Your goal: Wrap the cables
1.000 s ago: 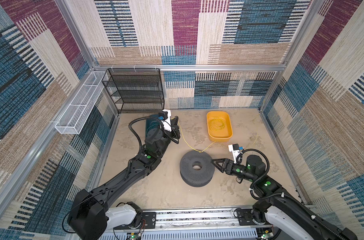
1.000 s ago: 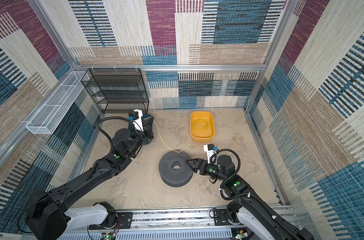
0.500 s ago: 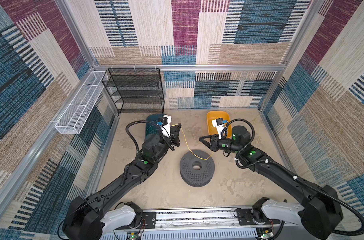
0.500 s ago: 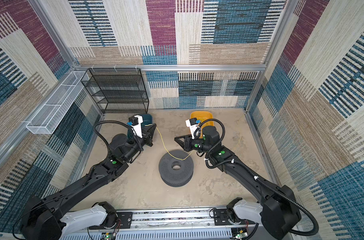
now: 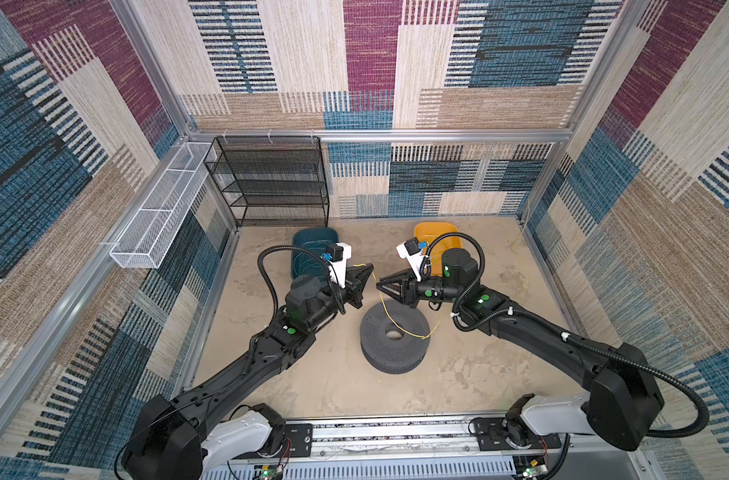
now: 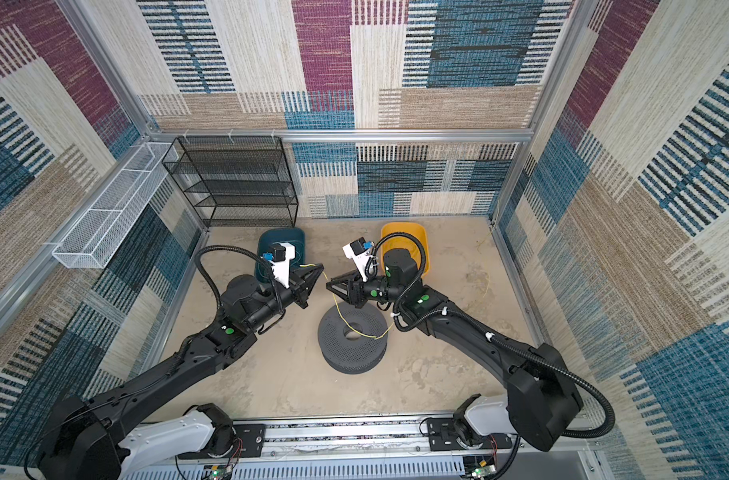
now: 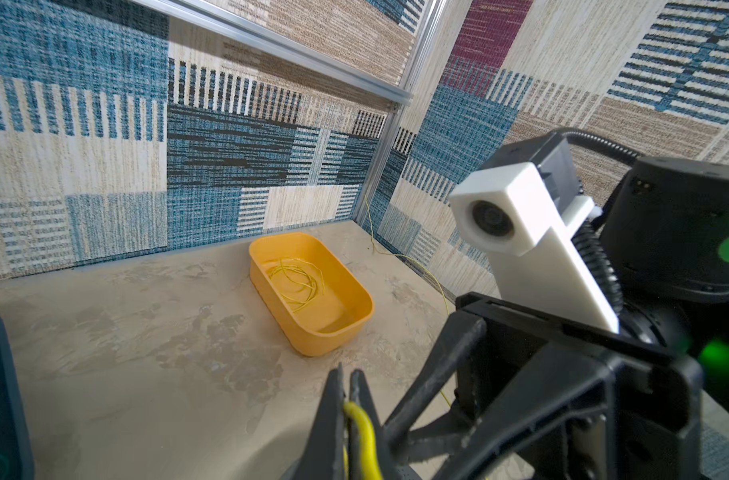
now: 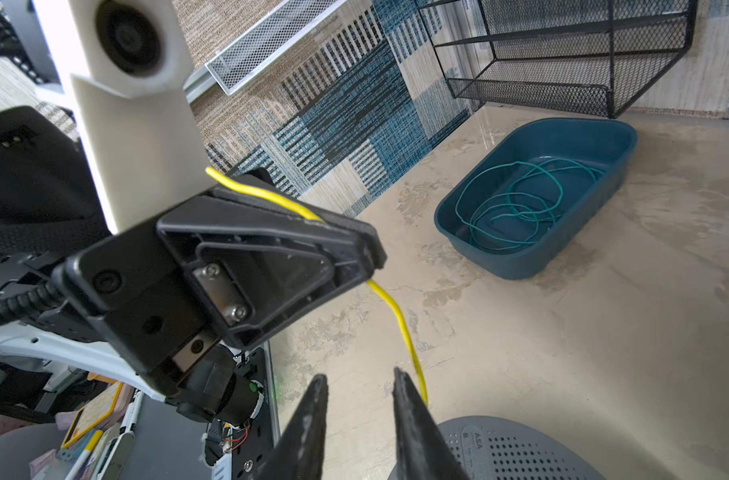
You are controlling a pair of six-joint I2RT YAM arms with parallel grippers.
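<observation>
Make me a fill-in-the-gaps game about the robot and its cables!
1. The left gripper is ___ on the yellow cable.
2. The green cable lies in the ___ tub.
3. The yellow cable runs over the round ___ spool.
4. The right gripper holds nothing, and it is ___.

Missing words: shut, blue, grey, open.
</observation>
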